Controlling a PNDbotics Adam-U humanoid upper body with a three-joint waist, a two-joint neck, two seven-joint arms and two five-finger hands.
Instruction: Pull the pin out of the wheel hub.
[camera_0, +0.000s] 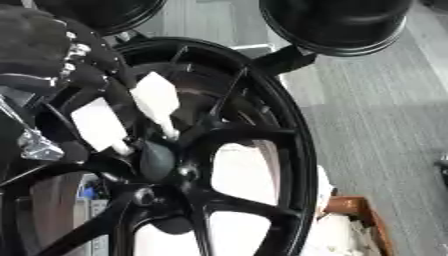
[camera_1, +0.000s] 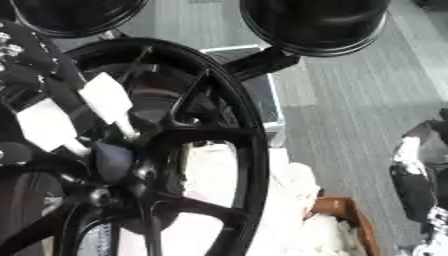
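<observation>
Left eye view: the left robot hand (camera_0: 131, 117) reaches in from the left, white-padded fingertips (camera_0: 157, 97) nearly together at the wheel hub (camera_0: 162, 160); the pin itself I cannot make out, so extraction looks unfinished. Right eye view: the spokes (camera_1: 197, 135) crowd the hand, and the floor (camera_1: 350, 115) lies open to the right.

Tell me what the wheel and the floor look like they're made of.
The wheel looks like cast metal, painted glossy black, with soft highlights along its spokes. The floor looks like grey carpet or textured vinyl: matte, finely ribbed, no reflections. Neither is certain.
</observation>
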